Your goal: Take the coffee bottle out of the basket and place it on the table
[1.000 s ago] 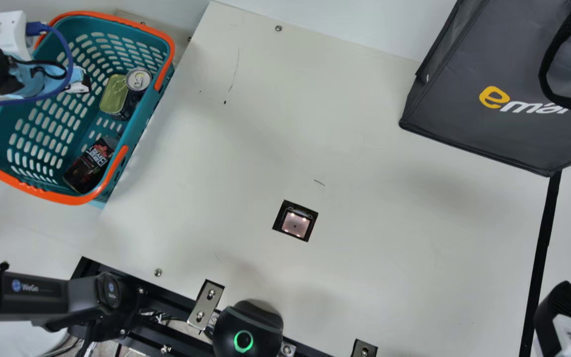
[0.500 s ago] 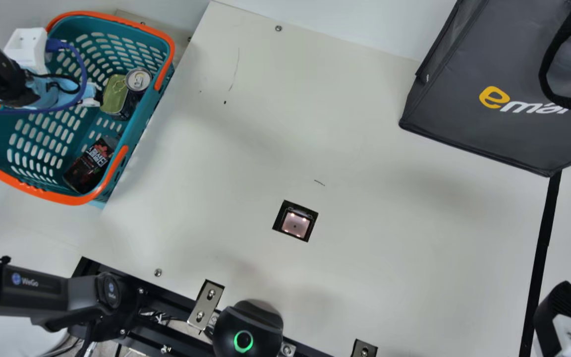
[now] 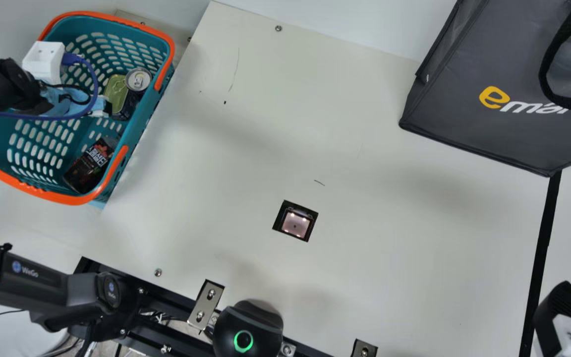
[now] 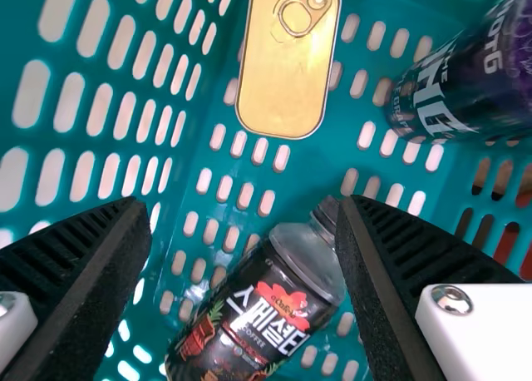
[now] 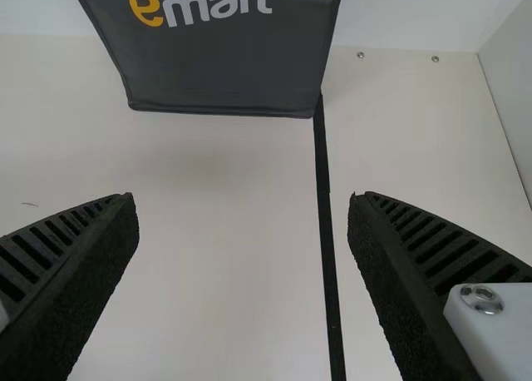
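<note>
Through the main view I have my left gripper (image 3: 101, 107) inside the basket (image 3: 142, 130), its fingers wide apart. The coffee bottle (image 4: 262, 310) lies on its side in there, its cap partly behind one finger in the left wrist view; I can't tell if they touch. A tin (image 4: 288, 61) and a can (image 4: 457, 86) are near it. My right gripper (image 3: 560, 310), fingers also wide, is over the table (image 3: 389, 248), well apart from the basket.

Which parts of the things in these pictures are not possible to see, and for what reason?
- Coffee bottle, left wrist view: base cut off by the bottom edge; cap partly behind a finger.
- Can, same view: cut off by the right edge.
- Bag, main view: top edge crops it.
</note>
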Available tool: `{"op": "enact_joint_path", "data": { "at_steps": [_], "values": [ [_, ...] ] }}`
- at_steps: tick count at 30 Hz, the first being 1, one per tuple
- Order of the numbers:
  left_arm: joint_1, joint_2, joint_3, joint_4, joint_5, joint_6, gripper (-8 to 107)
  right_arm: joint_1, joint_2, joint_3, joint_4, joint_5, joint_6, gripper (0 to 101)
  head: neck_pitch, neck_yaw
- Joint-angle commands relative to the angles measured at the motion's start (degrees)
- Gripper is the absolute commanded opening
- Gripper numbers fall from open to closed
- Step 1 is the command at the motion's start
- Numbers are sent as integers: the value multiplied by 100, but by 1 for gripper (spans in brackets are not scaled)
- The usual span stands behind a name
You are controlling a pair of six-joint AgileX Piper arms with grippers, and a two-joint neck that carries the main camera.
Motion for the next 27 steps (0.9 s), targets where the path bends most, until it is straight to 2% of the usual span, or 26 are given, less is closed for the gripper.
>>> {"op": "enact_joint_path", "data": {
  "at_steps": [1,12,27],
  "values": [
    [25,68,-30,-67,-31,155,90,0,0,0,0,0,0,91,-148,14],
    [113,289,-177,-405,-12,806,90,0,0,0,0,0,0,91,-148,14],
    [191,209,-90,-918,245,1917,90,0,0,0,0,0,0,91,-148,14]
  ]
}}
